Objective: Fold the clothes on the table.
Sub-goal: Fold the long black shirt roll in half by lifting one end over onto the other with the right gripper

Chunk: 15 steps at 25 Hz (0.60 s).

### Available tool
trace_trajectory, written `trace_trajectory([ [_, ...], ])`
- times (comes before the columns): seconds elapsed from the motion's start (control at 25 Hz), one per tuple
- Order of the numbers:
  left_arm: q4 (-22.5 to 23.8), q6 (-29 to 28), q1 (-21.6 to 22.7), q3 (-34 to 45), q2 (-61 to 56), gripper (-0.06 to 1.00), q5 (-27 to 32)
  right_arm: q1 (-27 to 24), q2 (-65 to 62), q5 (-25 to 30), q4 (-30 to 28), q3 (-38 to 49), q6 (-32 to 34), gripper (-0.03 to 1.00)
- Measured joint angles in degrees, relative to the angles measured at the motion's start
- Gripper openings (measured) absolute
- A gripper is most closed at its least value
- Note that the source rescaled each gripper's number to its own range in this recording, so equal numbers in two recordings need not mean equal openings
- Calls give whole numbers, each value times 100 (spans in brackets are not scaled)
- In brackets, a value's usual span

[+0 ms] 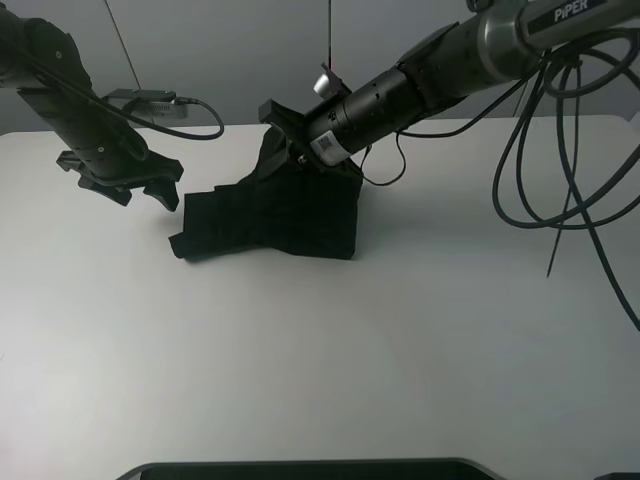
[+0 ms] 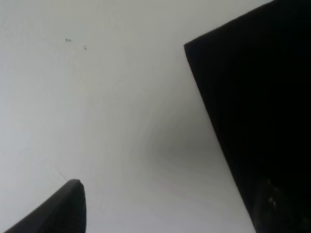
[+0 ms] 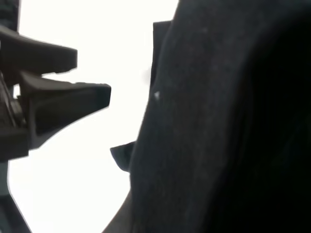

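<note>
PIPER on rt arm (image 1: pixel 480 55), black tee (image 1: pixel 290 215) — bunched

A black shirt (image 1: pixel 270 215) lies partly folded in a rumpled bundle on the far half of the table (image 1: pixel 350 350), a little left of its middle. Its lower part rests flat in layers, with a fairly straight near edge and a corner reaching out to the left, while its far part stands up off the table in a bunched peak. The table is white, smooth and much wider than the shirt.
</note>
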Motion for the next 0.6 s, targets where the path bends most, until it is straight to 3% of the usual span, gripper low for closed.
trace_trajectory([
  [0.32,0,0,0,0,0,94,-34,355,91,-608,268,0,-620,13],
  [0.4,-10,0,0,0,0,94,-34,391,95,-641,324,0,-769,19],
  [0.44,-10,0,0,0,0,94,-43,391,95,-618,430,0,-919,30],
  [0.6,-31,0,0,0,0,94,-75,391,95,-320,917,0,-1662,90],
])
